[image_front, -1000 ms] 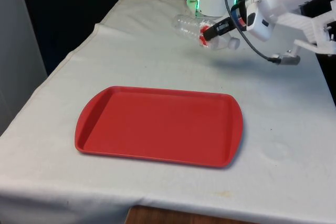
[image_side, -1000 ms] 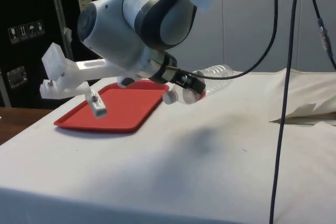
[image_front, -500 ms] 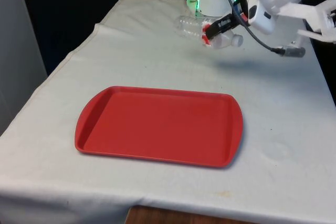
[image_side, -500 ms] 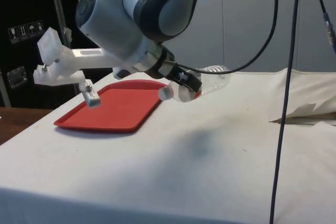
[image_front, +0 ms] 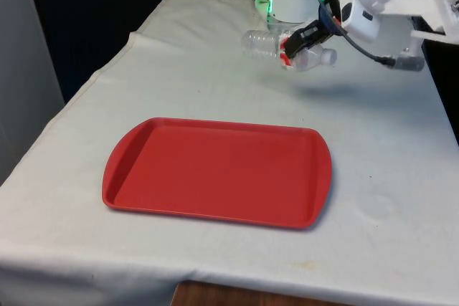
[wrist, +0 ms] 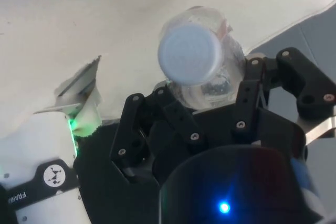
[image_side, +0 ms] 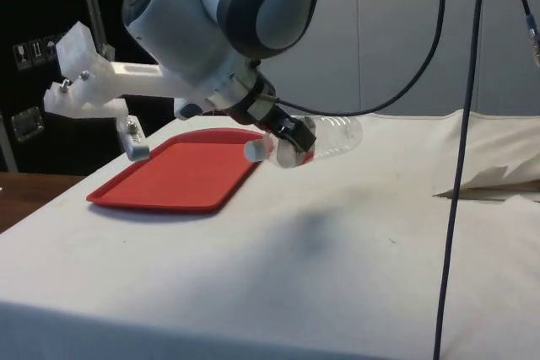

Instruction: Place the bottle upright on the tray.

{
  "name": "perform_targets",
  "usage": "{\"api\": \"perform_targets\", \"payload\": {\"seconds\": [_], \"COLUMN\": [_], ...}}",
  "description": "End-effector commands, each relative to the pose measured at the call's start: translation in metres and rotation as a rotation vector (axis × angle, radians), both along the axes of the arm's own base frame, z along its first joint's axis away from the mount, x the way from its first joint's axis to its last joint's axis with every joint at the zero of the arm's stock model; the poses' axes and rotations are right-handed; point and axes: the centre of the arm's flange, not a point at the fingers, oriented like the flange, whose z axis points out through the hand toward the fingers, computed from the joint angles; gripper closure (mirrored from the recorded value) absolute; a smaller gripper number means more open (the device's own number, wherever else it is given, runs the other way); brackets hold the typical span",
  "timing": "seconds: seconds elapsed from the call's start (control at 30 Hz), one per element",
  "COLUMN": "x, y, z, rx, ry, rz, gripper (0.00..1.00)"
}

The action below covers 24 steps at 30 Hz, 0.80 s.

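The table point(image_front: 179, 55) is covered with a white cloth, matte and slightly wrinkled. On it, nearer the front view's camera, lies the tray point(image_front: 215, 170): red, rectangular, with rounded corners and a raised rim, apparently moulded plastic with a smooth flat floor. Nothing stands on it.

The gripper point(image_front: 300, 37) is black, two-fingered, and is clamped on the bottle point(image_front: 276, 44) near its red label band. The bottle is clear, thin-walled, ribbed plastic, closed with a white cap point(wrist: 190, 53). It is carried in the air above the far part of the table, lying close to horizontal with the cap end tilted slightly down, as the side view confirms for the bottle point(image_side: 325, 137) and gripper point(image_side: 283, 134).

Task status, as a judgement: the grasp and lift are complete. Remaining steps: transfer to the tray, which is well apart from the bottle; rotation to upright; set-down on the base; release.
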Motion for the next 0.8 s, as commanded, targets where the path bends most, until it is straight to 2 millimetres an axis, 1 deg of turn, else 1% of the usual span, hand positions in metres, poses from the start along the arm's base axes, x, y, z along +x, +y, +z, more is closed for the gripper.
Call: {"api": "perform_targets", "payload": {"seconds": [0.0, 0.07, 0.33, 0.37, 0.4, 0.6, 0.67, 0.7, 0.77], "x": [0.000, 0.001, 0.003, 0.003, 0.003, 0.003, 0.004, 0.004, 0.004], "y": [0.000, 0.000, 0.001, 0.001, 0.001, 0.001, 0.001, 0.002, 0.002], "z": [0.002, 0.001, 0.012, 0.010, 0.013, 0.020, 0.018, 0.022, 0.024], "rx": [0.018, 0.012, 0.055, 0.041, 0.062, 0.089, 0.072, 0.096, 0.103], "ry": [-0.013, -0.011, -0.048, -0.039, -0.054, -0.080, -0.072, -0.087, -0.093], "rz": [0.000, 0.001, -0.003, -0.005, -0.003, -0.005, -0.006, -0.006, -0.007], "gripper": [0.66, 0.66, 0.66, 0.66, 0.66, 0.66, 0.66, 0.66, 0.66]}}
